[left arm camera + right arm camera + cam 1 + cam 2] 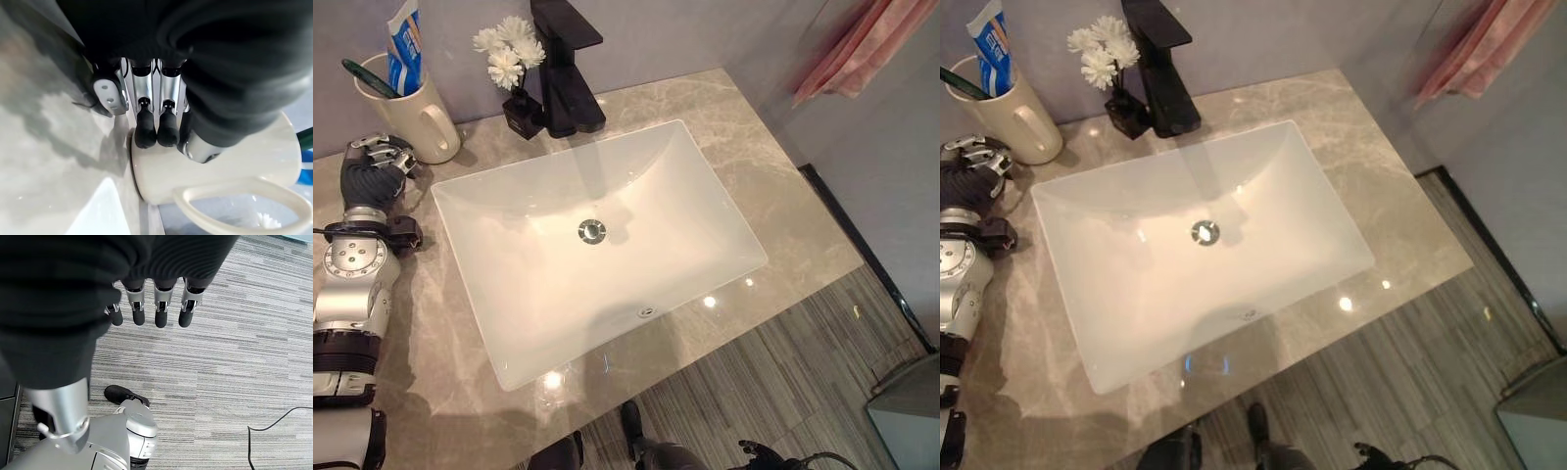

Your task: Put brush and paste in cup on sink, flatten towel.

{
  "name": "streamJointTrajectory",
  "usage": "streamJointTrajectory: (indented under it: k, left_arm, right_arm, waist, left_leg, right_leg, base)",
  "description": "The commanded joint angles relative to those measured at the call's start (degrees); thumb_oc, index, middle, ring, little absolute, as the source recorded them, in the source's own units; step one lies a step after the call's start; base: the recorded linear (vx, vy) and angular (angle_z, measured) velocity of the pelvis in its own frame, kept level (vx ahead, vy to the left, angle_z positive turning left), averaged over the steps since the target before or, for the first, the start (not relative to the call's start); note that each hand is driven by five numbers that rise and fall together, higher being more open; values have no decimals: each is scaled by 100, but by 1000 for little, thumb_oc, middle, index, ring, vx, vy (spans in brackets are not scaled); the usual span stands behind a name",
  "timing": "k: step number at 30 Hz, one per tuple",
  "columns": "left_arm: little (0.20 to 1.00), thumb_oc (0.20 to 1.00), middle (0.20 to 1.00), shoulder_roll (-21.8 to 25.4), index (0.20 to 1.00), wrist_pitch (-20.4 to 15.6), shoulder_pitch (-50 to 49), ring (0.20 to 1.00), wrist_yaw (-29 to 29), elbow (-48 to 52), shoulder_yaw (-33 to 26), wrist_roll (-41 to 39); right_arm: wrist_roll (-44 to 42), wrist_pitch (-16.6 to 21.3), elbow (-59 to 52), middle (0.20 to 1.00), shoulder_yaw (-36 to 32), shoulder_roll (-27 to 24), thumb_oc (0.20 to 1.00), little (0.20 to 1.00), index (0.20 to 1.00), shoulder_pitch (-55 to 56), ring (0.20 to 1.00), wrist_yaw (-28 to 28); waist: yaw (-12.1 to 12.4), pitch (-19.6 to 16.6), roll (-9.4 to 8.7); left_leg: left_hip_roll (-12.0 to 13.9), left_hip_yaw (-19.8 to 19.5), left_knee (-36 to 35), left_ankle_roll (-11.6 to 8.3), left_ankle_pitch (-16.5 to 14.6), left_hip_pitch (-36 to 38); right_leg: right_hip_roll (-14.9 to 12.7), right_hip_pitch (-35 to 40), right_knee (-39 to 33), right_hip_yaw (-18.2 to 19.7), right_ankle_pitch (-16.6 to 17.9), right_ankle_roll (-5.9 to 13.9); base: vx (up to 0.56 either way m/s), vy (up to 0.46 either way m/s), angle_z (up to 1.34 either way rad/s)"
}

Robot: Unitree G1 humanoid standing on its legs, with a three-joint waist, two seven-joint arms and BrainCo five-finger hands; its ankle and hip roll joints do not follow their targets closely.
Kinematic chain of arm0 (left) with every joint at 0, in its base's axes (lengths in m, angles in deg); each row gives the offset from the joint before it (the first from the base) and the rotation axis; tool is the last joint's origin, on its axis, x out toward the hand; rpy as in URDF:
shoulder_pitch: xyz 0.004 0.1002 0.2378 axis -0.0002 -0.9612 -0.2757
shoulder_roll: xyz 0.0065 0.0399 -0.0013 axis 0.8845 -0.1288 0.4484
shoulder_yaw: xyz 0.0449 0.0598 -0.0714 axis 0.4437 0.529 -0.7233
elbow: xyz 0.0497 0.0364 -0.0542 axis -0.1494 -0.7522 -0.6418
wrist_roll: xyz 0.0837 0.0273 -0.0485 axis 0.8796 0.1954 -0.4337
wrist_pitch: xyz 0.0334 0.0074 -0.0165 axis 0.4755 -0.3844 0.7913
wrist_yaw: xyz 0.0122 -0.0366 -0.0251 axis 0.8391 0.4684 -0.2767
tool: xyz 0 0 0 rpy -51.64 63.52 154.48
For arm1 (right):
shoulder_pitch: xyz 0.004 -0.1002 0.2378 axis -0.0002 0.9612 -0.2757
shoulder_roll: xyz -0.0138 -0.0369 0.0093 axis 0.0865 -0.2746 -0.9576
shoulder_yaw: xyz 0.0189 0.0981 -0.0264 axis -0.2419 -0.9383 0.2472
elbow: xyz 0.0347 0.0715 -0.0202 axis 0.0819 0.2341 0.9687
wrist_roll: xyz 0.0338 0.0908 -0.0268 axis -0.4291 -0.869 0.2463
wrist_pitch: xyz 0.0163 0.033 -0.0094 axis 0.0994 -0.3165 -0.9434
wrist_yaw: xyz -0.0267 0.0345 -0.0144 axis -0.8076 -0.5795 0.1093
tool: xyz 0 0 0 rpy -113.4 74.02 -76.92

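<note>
A cream cup [411, 113] stands at the counter's back left corner. A green toothbrush [367, 78] and a blue and white paste tube [404, 44] stick out of its top. My left hand [374, 171] rests on the counter just in front of the cup, nearly closed. In the left wrist view its dark fingertips [156, 129] reach the base of the cup [220, 171] and hold nothing. A pink towel [862, 49] hangs bunched at the upper right, beyond the counter. My right hand [161, 313] hangs open over the striped floor.
A white rectangular sink [656, 225] fills the middle of the marble counter [773, 196]. A black faucet [566, 78] and a small black vase of white flowers [509, 54] stand behind it, right of the cup. A dark cabinet corner [911, 411] sits at the lower right.
</note>
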Motion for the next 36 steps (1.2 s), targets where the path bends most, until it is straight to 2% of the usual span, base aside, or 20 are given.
streamJointTrajectory:
  k: [1, 11, 18, 23, 25, 28, 30, 31, 33, 34, 35, 36]
  left_arm:
    - [200, 200, 200, -282, 200, 242, -7, 200, 25, -533, 594, 146]
    - [200, 200, 200, -546, 200, 355, 74, 200, -1, -752, 680, 447]
    - [200, 200, 200, -856, 200, 375, -111, 200, -140, -789, 449, 581]
    - [200, 200, 200, -1243, 200, 267, -431, 200, -555, -509, -17, 793]
    - [200, 200, 200, -1313, 200, 216, -844, 200, -724, -126, -429, 982]
    - [200, 200, 200, -1341, 200, 188, -1204, 200, -781, 106, -707, 1022]
    - [200, 200, 200, -1371, 200, 147, -1669, 200, -819, 393, -1078, 1059]
    - [200, 200, 200, -1456, 200, 3, -2349, 200, -909, 772, -1663, 1009]
    - [200, 200, 200, -1525, 200, -95, -2629, 200, -934, 986, -1896, 959]
    - [200, 200, 200, -1685, 200, -307, -2955, 200, -861, 1390, -2090, 745]
    - [200, 200, 200, -1703, 200, -299, -2994, 200, -855, 1422, -2114, 743]
    - [200, 200, 200, -1867, 200, -536, -3763, 200, -286, 2476, -2160, 496]
  right_arm:
    - [-125, -44, -30, 1000, 205, -270, 1000, 1000, 1000, 89, 1000, -43]
    - [-64, -79, 180, 1000, 185, -234, 1000, 1000, 1000, 116, 1000, -58]
    - [-2, -104, 355, 1000, 86, -179, 1000, 1000, 1000, 148, 1000, -69]
    - [29, -90, 350, 1000, -11, -112, 1000, 1000, 1000, 221, 1000, -68]
    - [87, -77, 360, 1000, -80, -80, 1000, 1000, 1000, 289, 1000, -71]
    - [73, -66, 354, 1000, -130, -72, 1000, 1000, 1000, 322, 1000, -77]
    - [68, -64, 388, 1000, -220, -68, 1000, 1000, 1000, 360, 1000, -78]
    - [63, -44, 423, 1000, -395, -77, 1000, 1000, 1000, 430, 1000, -86]
    - [61, -33, 439, 1000, -447, -85, 1000, 1000, 1000, 454, 1000, -80]
    - [39, 9, 453, 1000, -555, -99, 1000, 1000, 1000, 475, 1000, -47]
    - [39, 12, 454, 1000, -540, -109, 1000, 1000, 1000, 480, 1000, -47]
    - [-74, 110, 446, 1000, -787, -141, 1000, 1000, 1000, 565, 1000, 14]
  waist:
    - [-242, -178, 40]
    - [-236, -216, 72]
    - [-182, -370, 112]
    - [-120, -457, 83]
    - [-25, -482, 49]
    - [-3, -492, 45]
    - [59, -494, 47]
    - [164, -521, 59]
    - [182, -526, 78]
    - [239, -537, 98]
    - [224, -536, 106]
    - [297, -549, 203]
  left_leg:
    - [110, -240, 1021, 123, -816, -99]
    - [92, -234, 937, 114, -762, 4]
    - [44, -300, 798, 85, -706, 162]
    - [26, -369, 716, 54, -675, 272]
    - [24, -457, 678, 30, -648, 333]
    - [16, -503, 641, 21, -635, 391]
    - [11, -541, 630, 12, -626, 435]
    - [-5, -581, 636, 4, -634, 515]
    - [-7, -600, 664, -1, -649, 543]
    - [-17, -629, 698, 0, -664, 581]
    - [-18, -633, 699, -1, -667, 595]
    - [-52, -687, 700, 9, -658, 673]
  right_leg:
    - [-262, -302, 139, -127, 519, 380]
    - [-283, -276, 176, -175, 483, 368]
    - [-313, -143, 158, -300, 454, 349]
    - [-325, -30, 176, -450, 392, 322]
    - [-319, 65, 234, -577, 324, 293]
    - [-310, 119, 271, -641, 279, 275]
    - [-298, 164, 333, -708, 233, 257]
    - [-286, 248, 389, -790, 159, 221]
    - [-287, 291, 415, -823, 132, 211]
    - [-289, 374, 417, -848, 96, 193]
    - [-289, 391, 413, -852, 95, 193]
    - [-281, 486, 428, -898, 78, 178]
  base:
    - [0, 0, 0]
    - [-1, -2, -1]
    - [1, -2, 1]
    - [5, -18, 4]
    - [-4, -47, 14]
    - [-7, -26, 23]
    - [-7, -22, 18]
    - [-1, -22, 17]
    - [1, -18, 13]
    - [-2, -16, 13]
    - [-18, -15, 26]
    - [-15, -5, 27]
